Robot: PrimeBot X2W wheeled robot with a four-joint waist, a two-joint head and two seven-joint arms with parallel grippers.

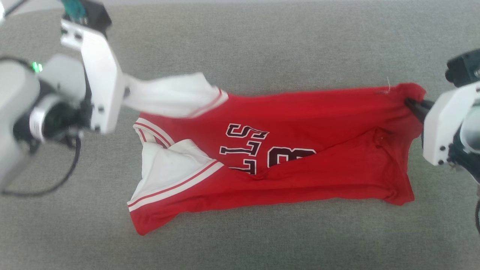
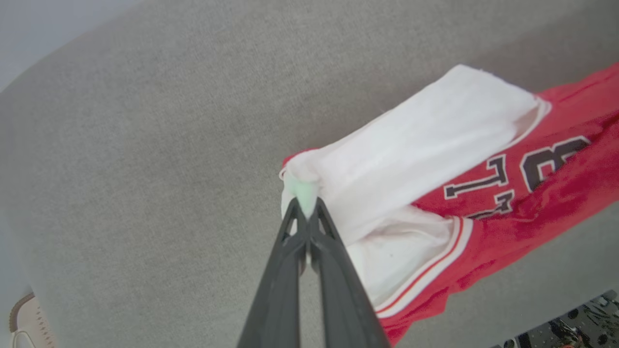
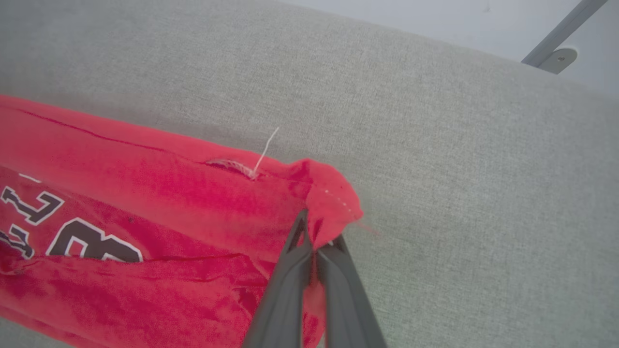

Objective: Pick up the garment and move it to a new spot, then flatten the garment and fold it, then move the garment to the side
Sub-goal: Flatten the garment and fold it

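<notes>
Left end effector and right end effector pinch opposite garment ends

A grey woven fabric surface spreads wide. In the left wrist view a pale shoe lies past its edge, and dark speckled floor shows at the lower right. In the right wrist view a slanted grey metal bar ends in a round foot.

From the head view's upper left, the left gripper pinches the garment, fingers pressed together. The right gripper, at the right edge, clamps it likewise.
</notes>
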